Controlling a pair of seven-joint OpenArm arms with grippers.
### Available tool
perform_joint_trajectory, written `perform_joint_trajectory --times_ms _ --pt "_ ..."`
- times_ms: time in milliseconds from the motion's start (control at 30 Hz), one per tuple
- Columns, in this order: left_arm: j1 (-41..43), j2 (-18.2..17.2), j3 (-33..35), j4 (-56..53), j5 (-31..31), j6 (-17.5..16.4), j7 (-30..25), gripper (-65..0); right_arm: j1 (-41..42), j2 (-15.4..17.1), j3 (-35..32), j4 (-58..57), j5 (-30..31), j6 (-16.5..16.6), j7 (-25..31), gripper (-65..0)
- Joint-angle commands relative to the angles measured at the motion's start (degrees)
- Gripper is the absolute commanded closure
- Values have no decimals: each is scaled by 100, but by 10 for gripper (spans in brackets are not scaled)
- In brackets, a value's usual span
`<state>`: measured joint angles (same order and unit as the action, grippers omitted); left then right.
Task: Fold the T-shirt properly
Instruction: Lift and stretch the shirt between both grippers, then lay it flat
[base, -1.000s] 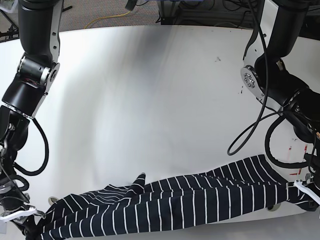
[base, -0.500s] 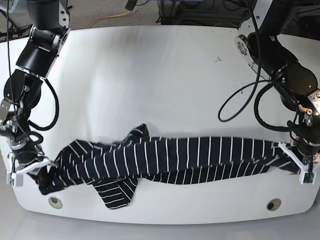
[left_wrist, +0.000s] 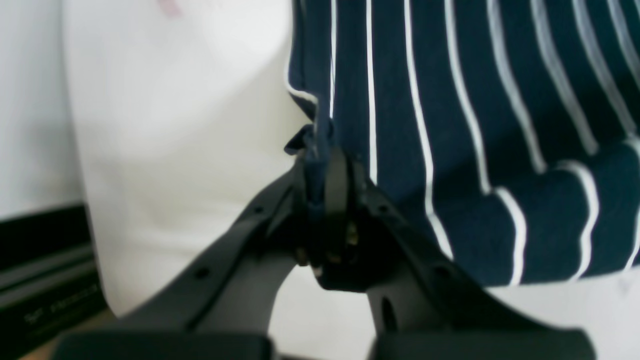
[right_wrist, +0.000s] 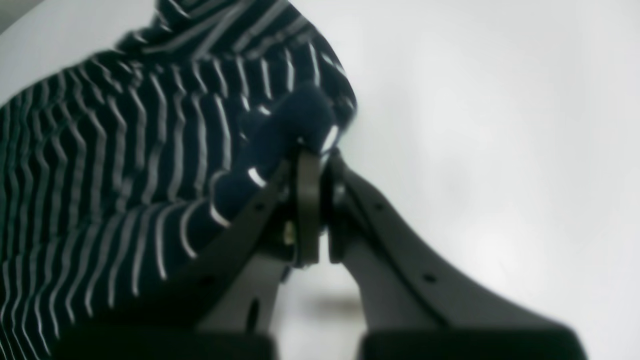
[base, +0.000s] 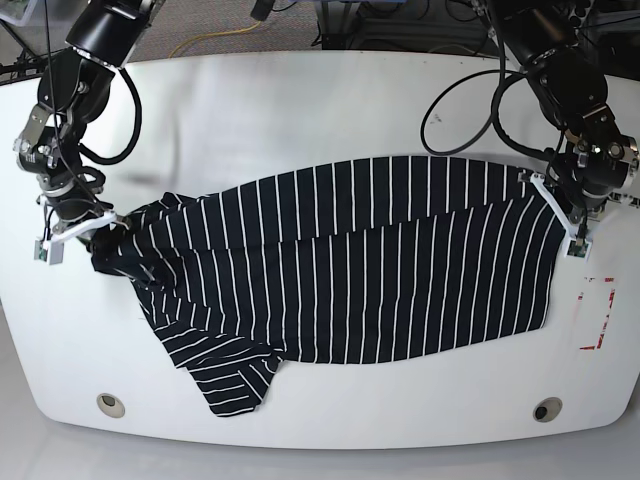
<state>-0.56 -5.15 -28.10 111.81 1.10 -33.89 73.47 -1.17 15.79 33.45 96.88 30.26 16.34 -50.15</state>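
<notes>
A white rounded worktop carries the black fabric T-shirt with thin white stripes, spread across its middle in the base view, one sleeve bunched near the front left. Only the wrist views show the grips closely: the left gripper has its fingers clenched on a hem edge, and the right gripper pinches a bunched fold.

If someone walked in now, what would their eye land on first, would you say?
The black white-striped T-shirt, spread wide across the middle of the white table. Next, the two grippers pinching its ends: the left gripper at the base view's right, the right gripper at its left, where the fabric bunches.
</notes>
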Motion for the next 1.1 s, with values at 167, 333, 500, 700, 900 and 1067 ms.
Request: perform_joint_trajectory --times_ms 167,333,500,700,900,1067 --pt "570 -79 -412 111 8 -290 -116 -8 -529 -80 360 75 548 190 -9 0" --pt "887 -87 -843 111 35 -611 -116 -8 -907 -80 360 75 943 190 -53 0" --pt "1071 -96 -949 111 43 -611 -125 -11 -1224 -80 360 83 1172 190 -53 0" --pt "1185 -96 -975 111 43 -611 -116 -44 -1681 -89 360 83 1559 182 -53 0" --pt "1185 -114 -975 103 43 -611 -116 -274 -2033 -256 413 92 1743 164 -44 -94" --pt "1168 -386 -808 94 0 -611 -116 -393 -2173 -643 897 268 1787 190 -53 -363"
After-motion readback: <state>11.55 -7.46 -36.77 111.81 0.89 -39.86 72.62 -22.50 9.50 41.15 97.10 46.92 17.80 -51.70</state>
